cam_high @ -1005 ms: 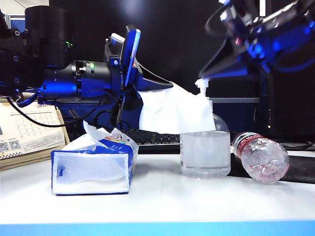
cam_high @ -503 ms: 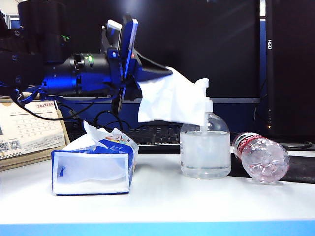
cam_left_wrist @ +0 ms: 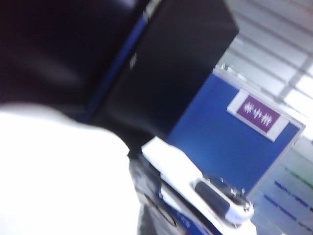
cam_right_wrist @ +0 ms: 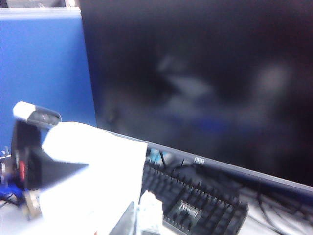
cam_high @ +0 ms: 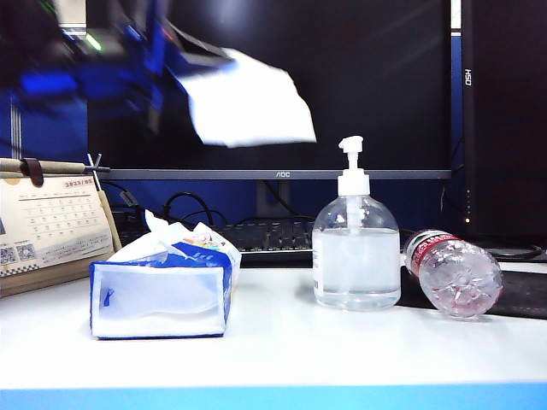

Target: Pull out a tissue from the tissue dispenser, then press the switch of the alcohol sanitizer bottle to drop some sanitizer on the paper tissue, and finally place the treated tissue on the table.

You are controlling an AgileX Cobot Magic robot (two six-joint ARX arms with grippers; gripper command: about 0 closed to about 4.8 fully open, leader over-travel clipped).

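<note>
Exterior view: low, near surface (cam_high: 282, 350) level, facing the monitor (cam_high: 282, 85) head-on, close to the alcohol sanitizer bottle (cam_high: 355, 256). Left wrist view: tilted upward, very close behind the tissue (cam_left_wrist: 58, 171), blurred. Right wrist view: raised, facing monitor and keyboard (cam_right_wrist: 195, 198). Shared by all three: tissue, monitor.

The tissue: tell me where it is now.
In the exterior view the tissue hangs from the shut left gripper, upper left, above the tissue dispenser.
</note>
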